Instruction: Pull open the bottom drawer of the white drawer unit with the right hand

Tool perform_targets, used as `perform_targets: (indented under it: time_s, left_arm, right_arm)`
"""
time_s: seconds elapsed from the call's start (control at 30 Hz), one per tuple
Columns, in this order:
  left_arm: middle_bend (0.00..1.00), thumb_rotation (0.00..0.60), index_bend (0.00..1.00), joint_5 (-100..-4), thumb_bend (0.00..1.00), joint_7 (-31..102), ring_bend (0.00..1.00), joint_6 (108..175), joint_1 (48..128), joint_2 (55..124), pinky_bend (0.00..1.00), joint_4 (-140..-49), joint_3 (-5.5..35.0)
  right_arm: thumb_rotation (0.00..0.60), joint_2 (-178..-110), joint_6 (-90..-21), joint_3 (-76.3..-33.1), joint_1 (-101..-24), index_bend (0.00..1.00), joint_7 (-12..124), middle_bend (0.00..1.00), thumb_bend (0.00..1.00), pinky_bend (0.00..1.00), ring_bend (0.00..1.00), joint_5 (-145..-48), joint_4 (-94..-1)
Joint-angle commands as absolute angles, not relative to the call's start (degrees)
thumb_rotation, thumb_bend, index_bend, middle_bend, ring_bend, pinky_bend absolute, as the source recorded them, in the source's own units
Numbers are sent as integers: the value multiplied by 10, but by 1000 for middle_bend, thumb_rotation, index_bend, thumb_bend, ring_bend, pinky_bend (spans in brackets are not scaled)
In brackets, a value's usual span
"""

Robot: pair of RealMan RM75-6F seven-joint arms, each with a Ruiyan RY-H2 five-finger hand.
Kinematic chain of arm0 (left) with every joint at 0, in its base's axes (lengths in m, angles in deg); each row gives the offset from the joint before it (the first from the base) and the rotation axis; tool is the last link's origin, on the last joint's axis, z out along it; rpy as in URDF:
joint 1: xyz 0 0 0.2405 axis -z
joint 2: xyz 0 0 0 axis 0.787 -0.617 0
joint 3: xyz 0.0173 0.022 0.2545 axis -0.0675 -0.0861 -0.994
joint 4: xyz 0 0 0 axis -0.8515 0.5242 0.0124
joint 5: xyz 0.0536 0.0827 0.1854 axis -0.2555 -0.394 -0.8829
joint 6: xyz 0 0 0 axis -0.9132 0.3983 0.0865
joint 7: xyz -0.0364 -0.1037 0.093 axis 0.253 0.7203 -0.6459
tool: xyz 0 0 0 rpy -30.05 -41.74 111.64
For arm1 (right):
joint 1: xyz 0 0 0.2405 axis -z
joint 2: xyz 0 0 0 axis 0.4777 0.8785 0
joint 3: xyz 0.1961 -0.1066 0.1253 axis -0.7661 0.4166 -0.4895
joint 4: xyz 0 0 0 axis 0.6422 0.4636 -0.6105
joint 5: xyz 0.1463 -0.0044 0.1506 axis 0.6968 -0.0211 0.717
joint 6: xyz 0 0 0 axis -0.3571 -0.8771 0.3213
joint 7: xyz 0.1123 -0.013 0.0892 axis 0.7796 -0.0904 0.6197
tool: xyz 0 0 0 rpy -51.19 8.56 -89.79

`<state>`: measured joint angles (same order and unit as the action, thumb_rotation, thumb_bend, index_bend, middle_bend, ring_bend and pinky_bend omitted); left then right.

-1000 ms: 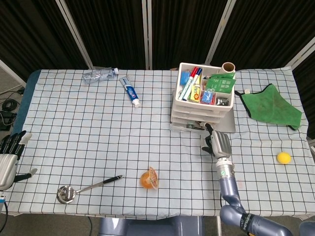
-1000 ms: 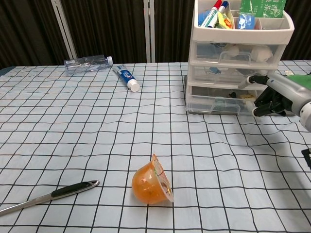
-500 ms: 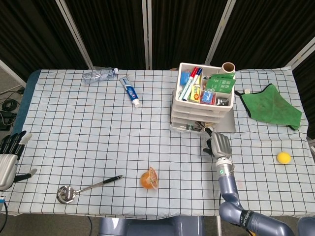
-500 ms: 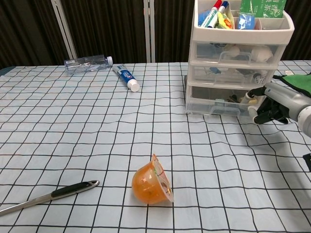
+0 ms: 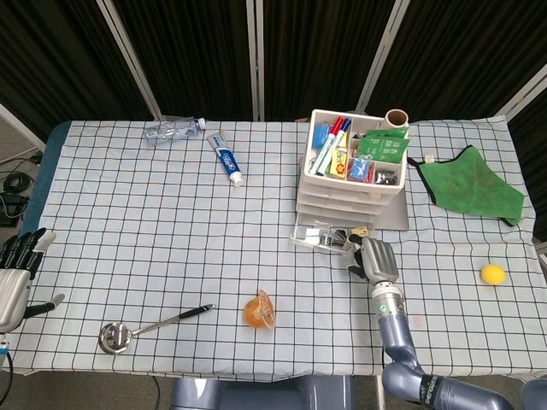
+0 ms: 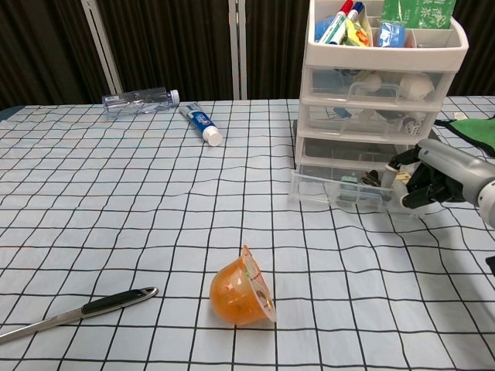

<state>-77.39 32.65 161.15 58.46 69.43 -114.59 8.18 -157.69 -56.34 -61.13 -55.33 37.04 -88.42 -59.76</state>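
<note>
The white drawer unit (image 5: pixel 351 186) (image 6: pixel 382 93) stands at the back right of the table, its top tray full of pens and packets. Its clear bottom drawer (image 5: pixel 320 237) (image 6: pixel 338 188) sticks out toward me by a short stretch, with small items showing inside. My right hand (image 5: pixel 373 259) (image 6: pixel 434 173) is at the drawer's front right end, fingers curled over the front edge. My left hand (image 5: pixel 16 272) hangs off the table's left edge, fingers apart and holding nothing; the chest view does not show it.
An orange cup (image 5: pixel 259 310) (image 6: pixel 242 287) lies tipped at the front middle, a ladle (image 5: pixel 154 325) to its left. Toothpaste (image 5: pixel 226 159) and a clear bottle (image 5: pixel 173 130) lie at the back. A green cloth (image 5: pixel 468 184) and a yellow ball (image 5: pixel 492 274) are on the right.
The right hand has drawn back toward me with the bottom drawer's front, and the drawer has slid out from flush to partly open. The left hand has stayed put.
</note>
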Motion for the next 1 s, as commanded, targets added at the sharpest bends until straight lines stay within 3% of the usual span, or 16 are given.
perform_targets:
  time_s: [0.03,0.4,0.73,1.0]
  left_arm:
    - [0,600,0,-776,55,328,0,1613,584,694,0,-1147,81]
    - [0,600,0,-783,54,329,0,1618,582,692,0,-1150,79]
    - [0,600,0,-782,55,331,0,1619,581,691,0,-1151,80]
    - [0,600,0,-784,55,333,0,1622,580,689,0,-1151,80]
  right_arm:
    - [600,-1570,-569,-600,-548,551,364,991,605,884,959,-886,-609]
    - [600,-1551,-583,-576,-533,541,372,991,604,884,959,-897,-645]
    - [600,-1540,-581,-566,-528,263,397,977,486,882,956,-919,-661]
    - [600,-1536,-594,-554,-523,224,397,974,380,882,955,-942,-675]
